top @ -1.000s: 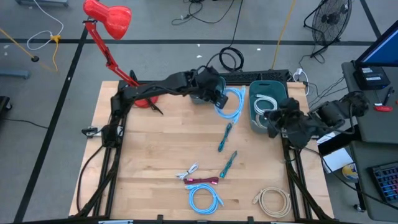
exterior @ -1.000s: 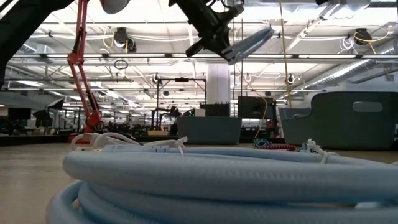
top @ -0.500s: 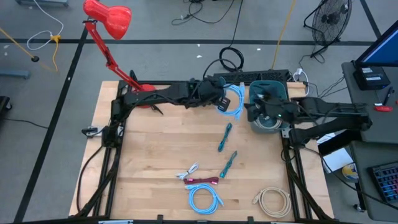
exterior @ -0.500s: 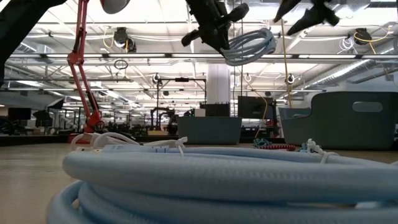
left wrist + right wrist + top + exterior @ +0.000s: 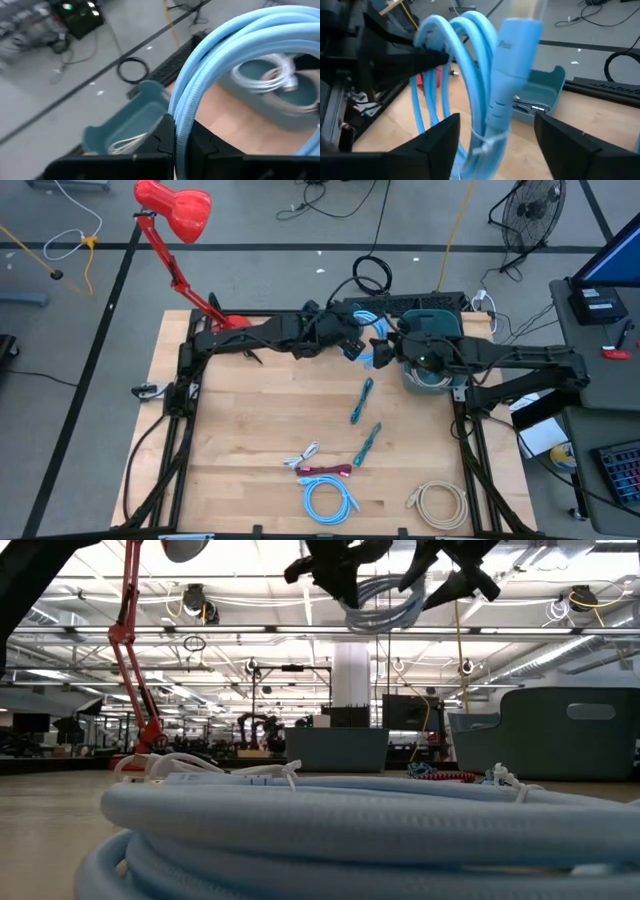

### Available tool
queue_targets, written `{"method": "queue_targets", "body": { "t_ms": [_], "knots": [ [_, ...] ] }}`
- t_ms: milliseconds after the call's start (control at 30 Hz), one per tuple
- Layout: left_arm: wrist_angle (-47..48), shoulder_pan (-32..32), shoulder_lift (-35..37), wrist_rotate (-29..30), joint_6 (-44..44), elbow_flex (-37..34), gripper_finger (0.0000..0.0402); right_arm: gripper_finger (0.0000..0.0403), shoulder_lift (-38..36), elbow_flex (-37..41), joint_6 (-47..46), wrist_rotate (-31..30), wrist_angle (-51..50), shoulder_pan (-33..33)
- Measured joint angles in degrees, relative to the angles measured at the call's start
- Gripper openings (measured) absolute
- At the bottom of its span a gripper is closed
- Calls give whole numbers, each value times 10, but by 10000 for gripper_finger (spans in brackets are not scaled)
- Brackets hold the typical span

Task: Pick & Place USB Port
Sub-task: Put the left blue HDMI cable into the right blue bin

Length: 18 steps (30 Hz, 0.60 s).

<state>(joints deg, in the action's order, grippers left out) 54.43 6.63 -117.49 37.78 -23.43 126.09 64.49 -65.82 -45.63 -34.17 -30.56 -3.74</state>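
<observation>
Left wrist view has my left gripper (image 5: pixel 175 145) clamped on the blue cable coil (image 5: pixel 220 65), held in the air beside the bins; right gripper (image 5: pixel 495 145) spread around its bundled strands; light, floppy, best pinched at the tie.

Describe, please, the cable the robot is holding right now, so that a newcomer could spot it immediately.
Look to the far edge of the wooden table, beside the teal bins, where the two dark arms meet. Held in the air there, gripped by the left gripper while the right gripper reaches around it, is a light blue coiled cable. Unlike the other cables, it hangs off the table.
</observation>
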Motion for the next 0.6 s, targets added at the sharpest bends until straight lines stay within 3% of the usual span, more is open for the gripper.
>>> {"method": "queue_targets", "body": {
  "t_ms": [167,400,600],
  "knots": [
    [5,2,14,15,31,2,12,173,2,0,-2,-4,26,0],
    [2,1,24,28,73,2,20,30,-2,0,20,5,40,0],
    [57,-1,52,-3,78,2,59,30,-25,-25,-12,23,-31,-14]
  ]
}}
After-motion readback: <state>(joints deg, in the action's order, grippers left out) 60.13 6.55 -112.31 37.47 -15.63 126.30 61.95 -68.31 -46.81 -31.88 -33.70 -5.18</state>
